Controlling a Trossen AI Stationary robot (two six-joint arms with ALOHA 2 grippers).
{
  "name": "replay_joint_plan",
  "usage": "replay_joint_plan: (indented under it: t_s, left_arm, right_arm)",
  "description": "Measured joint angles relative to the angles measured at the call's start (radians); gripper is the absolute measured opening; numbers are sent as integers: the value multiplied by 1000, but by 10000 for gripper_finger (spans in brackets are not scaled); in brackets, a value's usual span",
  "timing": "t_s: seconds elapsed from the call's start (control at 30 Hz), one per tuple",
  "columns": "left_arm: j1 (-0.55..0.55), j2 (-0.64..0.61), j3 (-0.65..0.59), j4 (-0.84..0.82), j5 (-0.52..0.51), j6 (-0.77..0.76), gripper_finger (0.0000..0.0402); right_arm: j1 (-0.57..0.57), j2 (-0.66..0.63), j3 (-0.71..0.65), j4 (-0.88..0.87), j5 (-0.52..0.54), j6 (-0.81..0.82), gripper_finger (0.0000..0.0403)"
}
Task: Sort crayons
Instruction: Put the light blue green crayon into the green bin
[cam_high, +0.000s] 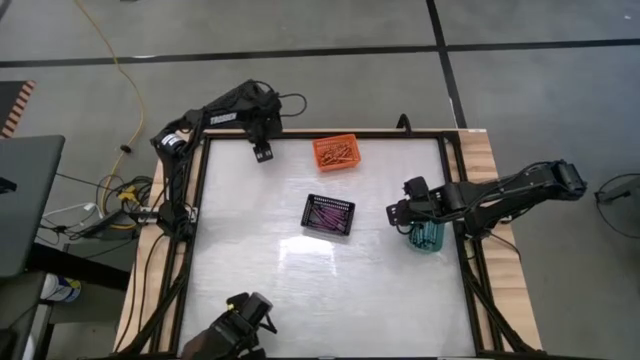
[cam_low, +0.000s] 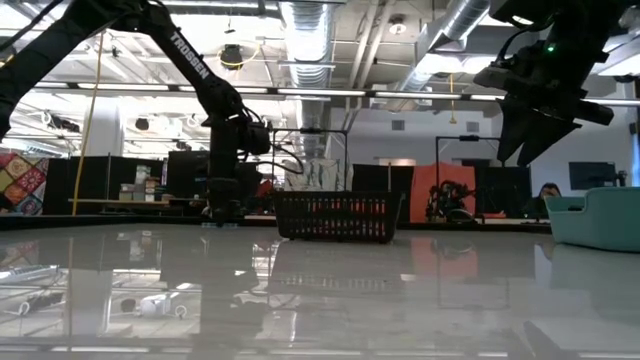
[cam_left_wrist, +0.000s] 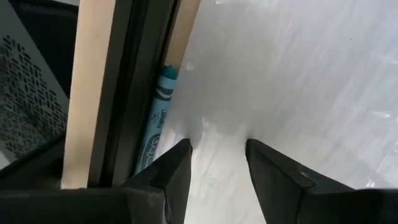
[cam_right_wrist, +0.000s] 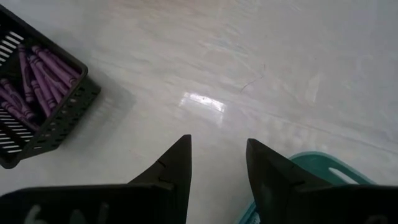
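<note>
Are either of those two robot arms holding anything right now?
No. The left pincer is open and empty, beside a teal crayon lying at the table's edge. The right pincer is open and empty above the teal basket.

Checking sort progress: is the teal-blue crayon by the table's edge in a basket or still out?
Out. The teal-blue crayon lies on the table against the black edge rail, just ahead of the left end effector, whose jaws stand open and empty.

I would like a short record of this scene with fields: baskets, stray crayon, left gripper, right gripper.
baskets: orange basket with orange crayons; black basket with purple crayons; teal basket
stray crayon: teal crayon lying against the table frame
left gripper: open, empty, beside the teal crayon, at the table's far left corner
right gripper: open, empty, above the teal basket
</note>
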Motion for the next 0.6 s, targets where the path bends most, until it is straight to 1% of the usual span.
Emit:
replay_joint_plan:
  t_s: [0.1, 0.33, 0.47, 0.6]
  left_arm:
    - [-14, 0, 6, 10, -22, 4, 147]
    - [-23, 1, 8, 90, -94, 1, 147]
    - [-21, 1, 8, 110, -95, 8, 147]
    - [-6, 1, 8, 122, -71, 35, 147]
  right_arm:
    - [-1, 0, 0, -1, 0, -4, 145]
    - [-3, 0, 0, -1, 0, -7, 145]
    - [-3, 0, 0, -1, 0, -7, 145]
    - [-3, 0, 0, -1, 0, -7, 145]
